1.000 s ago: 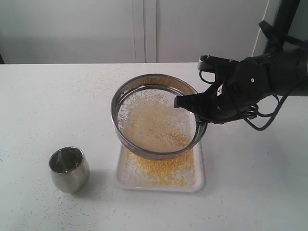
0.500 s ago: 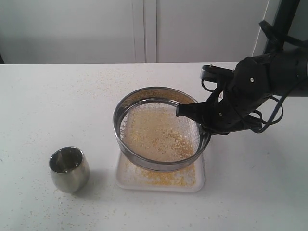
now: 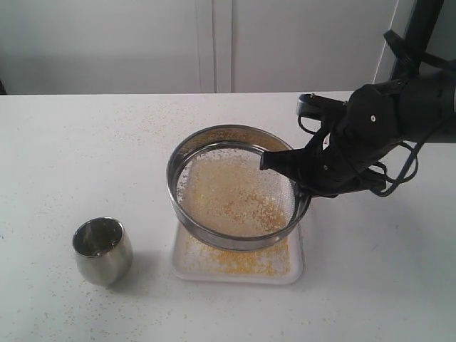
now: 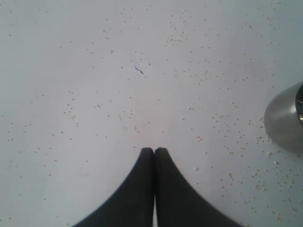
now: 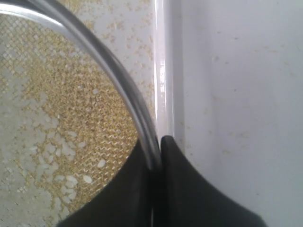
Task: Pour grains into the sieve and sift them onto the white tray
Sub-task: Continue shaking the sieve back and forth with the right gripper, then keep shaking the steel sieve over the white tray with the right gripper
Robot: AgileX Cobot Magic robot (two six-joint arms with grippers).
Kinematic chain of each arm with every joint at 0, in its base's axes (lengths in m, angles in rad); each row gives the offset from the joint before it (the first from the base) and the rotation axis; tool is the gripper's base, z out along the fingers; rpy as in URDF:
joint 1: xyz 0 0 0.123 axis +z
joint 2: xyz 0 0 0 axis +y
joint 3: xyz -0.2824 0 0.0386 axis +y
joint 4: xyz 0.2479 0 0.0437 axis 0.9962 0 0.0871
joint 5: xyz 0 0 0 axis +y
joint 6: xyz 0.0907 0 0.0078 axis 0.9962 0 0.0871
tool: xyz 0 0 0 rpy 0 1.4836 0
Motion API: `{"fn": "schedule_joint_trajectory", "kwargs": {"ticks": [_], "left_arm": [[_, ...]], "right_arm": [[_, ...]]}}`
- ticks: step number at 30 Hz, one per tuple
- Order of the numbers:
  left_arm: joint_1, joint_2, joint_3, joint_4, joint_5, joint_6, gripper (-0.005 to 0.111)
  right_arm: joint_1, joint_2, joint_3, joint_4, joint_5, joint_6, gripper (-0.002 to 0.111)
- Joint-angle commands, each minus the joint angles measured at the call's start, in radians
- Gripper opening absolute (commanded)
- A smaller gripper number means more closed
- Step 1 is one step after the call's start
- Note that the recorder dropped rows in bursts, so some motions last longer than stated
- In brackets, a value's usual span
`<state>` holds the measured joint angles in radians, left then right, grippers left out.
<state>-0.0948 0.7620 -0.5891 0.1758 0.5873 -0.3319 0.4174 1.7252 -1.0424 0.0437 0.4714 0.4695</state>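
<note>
Sifting: right gripper [image 3: 288, 171] clamped on steel rim of wide round wire-mesh sieve [image 3: 214, 134], held over flat white rectangular tray [image 3: 296, 274]. Sieve is leveller and shifted since a second ago, so shaking is under way. Tiny yellow grains [image 3: 235, 192] partly on mesh, partly fallen onto tray. Left gripper [image 4: 154, 150] pressed together, empty.

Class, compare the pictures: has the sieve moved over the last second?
Yes. The sieve has shifted toward the near edge of the white tray, covering more of it.
</note>
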Motion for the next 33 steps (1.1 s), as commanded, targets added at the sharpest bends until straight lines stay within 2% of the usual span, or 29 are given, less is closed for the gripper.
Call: {"fn": "schedule_joint_trajectory", "kwargs": {"ticks": [1, 12, 19, 28, 30, 33], "left_arm": [[0.002, -0.009, -0.004, -0.002, 0.012, -0.003, 0.0], [0.002, -0.009, -0.004, -0.002, 0.012, -0.003, 0.0], [0.002, -0.009, -0.004, -0.002, 0.012, -0.003, 0.0], [0.002, -0.009, -0.004, -0.002, 0.012, -0.003, 0.0], [0.002, -0.009, -0.004, -0.002, 0.012, -0.003, 0.0], [0.002, -0.009, -0.004, -0.002, 0.012, -0.003, 0.0]], "right_arm": [[-0.009, -0.01, -0.004, 0.011, -0.003, 0.007, 0.0], [-0.009, -0.01, -0.004, 0.011, -0.015, 0.007, 0.0], [-0.009, 0.0, -0.004, 0.007, -0.134, 0.007, 0.0], [-0.007, -0.01, -0.004, 0.075, -0.018, -0.055, 0.0], [-0.007, -0.009, -0.004, 0.077, -0.048, -0.068, 0.0], [-0.007, 0.0, -0.004, 0.075, -0.184, -0.091, 0.0]]}}
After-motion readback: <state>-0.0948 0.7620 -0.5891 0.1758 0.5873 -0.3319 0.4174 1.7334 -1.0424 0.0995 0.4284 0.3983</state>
